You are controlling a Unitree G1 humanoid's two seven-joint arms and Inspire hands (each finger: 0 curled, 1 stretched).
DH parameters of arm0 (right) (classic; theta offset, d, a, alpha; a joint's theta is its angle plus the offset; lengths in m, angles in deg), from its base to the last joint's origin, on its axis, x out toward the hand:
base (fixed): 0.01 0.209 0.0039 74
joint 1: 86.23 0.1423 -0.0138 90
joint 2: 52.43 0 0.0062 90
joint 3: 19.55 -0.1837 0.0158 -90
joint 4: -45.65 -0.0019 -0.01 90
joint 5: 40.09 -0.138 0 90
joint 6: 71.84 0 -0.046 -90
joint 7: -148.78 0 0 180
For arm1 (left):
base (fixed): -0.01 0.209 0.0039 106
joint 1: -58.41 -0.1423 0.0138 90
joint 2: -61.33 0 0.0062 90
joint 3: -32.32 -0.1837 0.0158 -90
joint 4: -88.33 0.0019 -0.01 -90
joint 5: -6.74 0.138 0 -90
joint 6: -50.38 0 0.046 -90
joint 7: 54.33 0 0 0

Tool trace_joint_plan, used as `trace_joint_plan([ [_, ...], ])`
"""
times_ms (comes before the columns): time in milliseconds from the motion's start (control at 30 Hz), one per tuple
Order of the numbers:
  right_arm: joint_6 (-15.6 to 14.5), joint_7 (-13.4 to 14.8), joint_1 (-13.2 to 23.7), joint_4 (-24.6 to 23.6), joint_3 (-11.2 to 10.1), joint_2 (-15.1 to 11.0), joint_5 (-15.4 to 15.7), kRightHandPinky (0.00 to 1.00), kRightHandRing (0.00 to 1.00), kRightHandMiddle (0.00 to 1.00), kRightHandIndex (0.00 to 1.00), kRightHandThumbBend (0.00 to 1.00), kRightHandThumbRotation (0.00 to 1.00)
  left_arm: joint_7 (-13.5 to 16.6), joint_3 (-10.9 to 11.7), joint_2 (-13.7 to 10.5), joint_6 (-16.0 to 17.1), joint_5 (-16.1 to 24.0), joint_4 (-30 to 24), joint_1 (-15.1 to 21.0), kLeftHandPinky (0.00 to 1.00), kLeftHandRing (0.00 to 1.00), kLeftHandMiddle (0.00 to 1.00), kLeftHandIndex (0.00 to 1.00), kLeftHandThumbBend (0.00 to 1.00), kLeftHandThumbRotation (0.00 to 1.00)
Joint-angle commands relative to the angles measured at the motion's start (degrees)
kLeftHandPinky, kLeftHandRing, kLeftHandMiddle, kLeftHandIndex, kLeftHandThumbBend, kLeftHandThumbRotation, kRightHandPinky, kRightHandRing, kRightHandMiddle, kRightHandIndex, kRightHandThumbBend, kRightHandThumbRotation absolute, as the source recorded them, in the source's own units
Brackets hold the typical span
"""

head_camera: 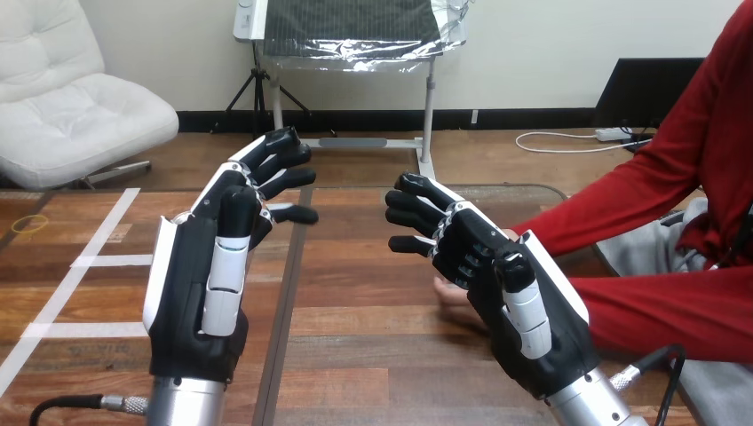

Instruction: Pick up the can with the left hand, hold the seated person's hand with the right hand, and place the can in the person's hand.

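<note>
My left hand [200,284] is raised over the table's left half, back towards the camera, with its fingers [280,169] stretched forward and relaxed. Its own white casing shows at this hand's left edge; I can see no can. My right hand [506,302] hovers at centre right with loosely bent fingers [413,217] that hold nothing I can see. The person's hand [447,289] lies on the table behind and under my right hand, mostly covered. Whether the two touch, I cannot tell.
The person's red-sleeved forearms [622,204] reach in from the right, the lower one [675,311] lying along the table's right edge. White tape lines [62,293] cross the table's left part, and a yellow rubber band [30,224] lies at far left.
</note>
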Motion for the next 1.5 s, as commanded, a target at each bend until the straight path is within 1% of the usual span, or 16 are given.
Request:
trace_joint_plan([
  [0, 0.20, 0.04, 2.69, -1.81, -0.99, -0.20, -0.61, 0.81, 0.88, 0.88, 0.89, 0.85, 1.00, -0.31, -0.19, -0.02, 1.19, -0.56, -0.97, 1.81, 0.75, 0.79, 0.80, 0.80, 0.65, 1.00],
  [300, 0.08, 0.01, 2.64, -1.86, -1.00, -0.23, -0.67, 0.81, 0.89, 0.88, 0.90, 0.85, 1.00, -0.61, -0.10, -0.24, 0.60, -0.56, -1.32, 1.67, 0.84, 0.82, 0.82, 0.82, 0.66, 1.00],
  [433, -0.11, 0.08, 2.61, -1.95, -0.99, -0.27, -0.62, 0.81, 0.89, 0.88, 0.90, 0.85, 1.00, -0.53, 0.06, -0.33, 0.77, -0.25, -1.26, 1.74, 0.85, 0.83, 0.83, 0.83, 0.66, 1.00],
  [500, -0.17, 0.08, 2.60, -1.95, -0.98, -0.28, -0.62, 0.81, 0.89, 0.88, 0.90, 0.85, 1.00, -0.25, 0.23, -0.41, 0.75, 0.31, -1.33, 1.75, 0.85, 0.83, 0.83, 0.83, 0.66, 1.00],
  [633, -0.12, 0.03, 2.60, -1.86, -0.98, -0.28, -0.61, 0.81, 0.89, 0.89, 0.90, 0.85, 1.00, 0.53, 0.71, -0.64, 0.41, 1.66, -1.65, 1.78, 0.82, 0.82, 0.83, 0.83, 0.67, 1.00],
  [767, -0.09, 0.03, 2.66, -1.75, -0.97, -0.21, -0.61, 0.81, 0.89, 0.89, 0.90, 0.85, 1.00, 0.97, 1.31, -1.11, 0.14, 2.17, -1.83, 1.96, 0.79, 0.83, 0.83, 0.83, 0.69, 1.00],
  [867, -0.17, 0.05, 2.69, -1.68, -0.96, -0.17, -0.64, 0.82, 0.89, 0.89, 0.90, 0.85, 1.00, 1.62, 2.44, -1.78, -0.12, 2.79, -1.95, 2.41, 0.81, 0.84, 0.85, 0.85, 0.70, 0.99],
  [967, -0.21, 0.05, 2.69, -1.64, -0.95, -0.13, -0.69, 0.82, 0.89, 0.89, 0.90, 0.85, 1.00, 2.53, 3.51, -2.17, -0.11, 3.52, -2.00, 2.76, 0.81, 0.85, 0.86, 0.86, 0.73, 0.96],
  [1100, -0.27, 0.08, 2.71, -1.71, -0.93, -0.15, -0.60, 0.82, 0.89, 0.89, 0.90, 0.85, 1.00, 3.70, 5.07, -2.66, 0.62, 4.62, -1.62, 3.28, 0.82, 0.86, 0.87, 0.87, 0.71, 0.93],
  [1200, -0.27, 0.13, 2.71, -1.77, -0.91, -0.18, -0.47, 0.82, 0.89, 0.89, 0.89, 0.85, 1.00, 4.51, 6.24, -3.13, 0.50, 5.06, -1.49, 3.65, 0.85, 0.88, 0.88, 0.87, 0.69, 0.93],
  [1233, -0.27, 0.14, 2.71, -1.78, -0.91, -0.18, -0.44, 0.82, 0.89, 0.89, 0.89, 0.85, 1.00, 4.70, 6.47, -3.25, 0.41, 5.13, -1.49, 3.72, 0.89, 0.90, 0.88, 0.88, 0.68, 0.93],
  [1333, -0.16, 0.12, 2.74, -1.68, -0.91, -0.18, -0.38, 0.82, 0.89, 0.89, 0.89, 0.85, 1.00, 5.48, 7.58, -3.90, 0.16, 5.62, -1.38, 4.04, 0.93, 0.91, 0.89, 0.89, 0.68, 0.94],
  [1467, -0.33, 0.10, 2.80, -1.70, -0.89, -0.22, -0.38, 0.82, 0.89, 0.89, 0.89, 0.85, 1.00, 6.41, 9.16, -4.69, 0.92, 5.39, -0.24, 4.88, 0.97, 0.93, 0.90, 0.89, 0.66, 0.95],
])
